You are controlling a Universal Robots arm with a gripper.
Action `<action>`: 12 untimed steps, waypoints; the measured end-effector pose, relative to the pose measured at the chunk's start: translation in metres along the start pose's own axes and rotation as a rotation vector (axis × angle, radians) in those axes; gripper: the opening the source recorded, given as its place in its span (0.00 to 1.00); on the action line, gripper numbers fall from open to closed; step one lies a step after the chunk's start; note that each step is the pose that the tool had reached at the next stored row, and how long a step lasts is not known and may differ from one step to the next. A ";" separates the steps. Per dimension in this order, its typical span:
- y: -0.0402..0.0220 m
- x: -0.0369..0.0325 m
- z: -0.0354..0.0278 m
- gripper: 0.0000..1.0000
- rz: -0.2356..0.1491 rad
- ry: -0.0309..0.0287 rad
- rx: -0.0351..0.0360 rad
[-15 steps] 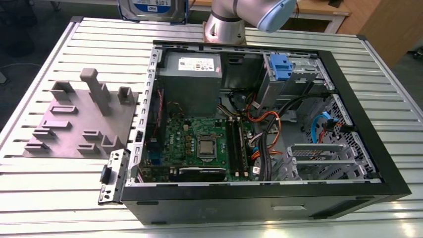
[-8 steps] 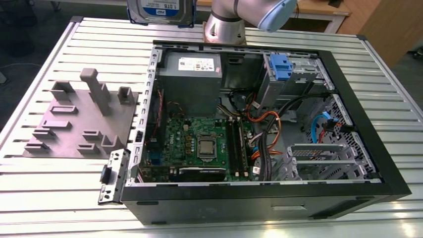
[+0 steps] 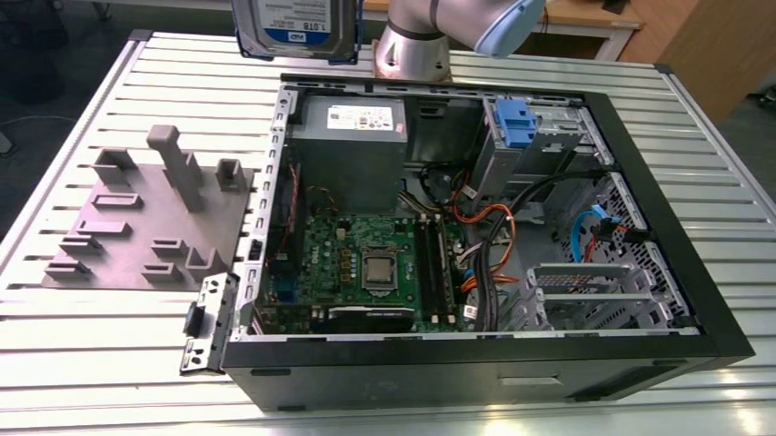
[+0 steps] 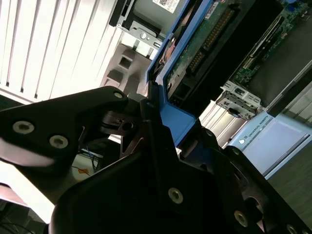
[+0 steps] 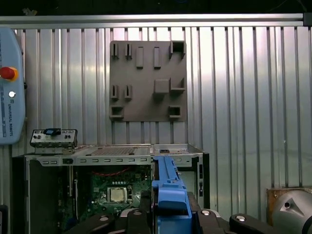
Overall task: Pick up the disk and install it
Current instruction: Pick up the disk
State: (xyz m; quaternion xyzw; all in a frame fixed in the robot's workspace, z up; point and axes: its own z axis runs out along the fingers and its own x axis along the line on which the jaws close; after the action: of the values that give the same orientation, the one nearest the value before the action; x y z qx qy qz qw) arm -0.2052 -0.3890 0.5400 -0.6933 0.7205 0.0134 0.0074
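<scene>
We see the disk (image 3: 294,27) held high at the exterior view's top edge, above the slatted table (image 3: 73,363) and past the far wall of the open computer case (image 3: 485,368). In both wrist views the gripper (image 5: 170,217) has its jaws clamped on the disk's blue carrier frame (image 4: 171,114), seemingly at one end. A grey fixture plate (image 3: 145,227) lies beside the case.

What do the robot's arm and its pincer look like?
The arm is a silver-grey metal tube with a rounded pale blue joint cap. The pincer is matte black, built of angular plates fastened with small silver screws.
</scene>
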 end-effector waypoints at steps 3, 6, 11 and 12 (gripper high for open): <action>0.0000 0.0000 0.0000 0.36 0.000 0.0002 -0.0002; 0.0000 0.0003 0.0000 0.36 0.000 0.0002 -0.0002; 0.0000 0.0003 0.0001 0.36 0.000 0.0002 -0.0002; -0.0001 0.0003 0.0001 0.36 0.000 0.0001 -0.0001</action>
State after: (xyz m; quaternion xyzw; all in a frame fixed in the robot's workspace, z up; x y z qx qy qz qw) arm -0.2051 -0.3893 0.5398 -0.6933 0.7205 0.0134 0.0073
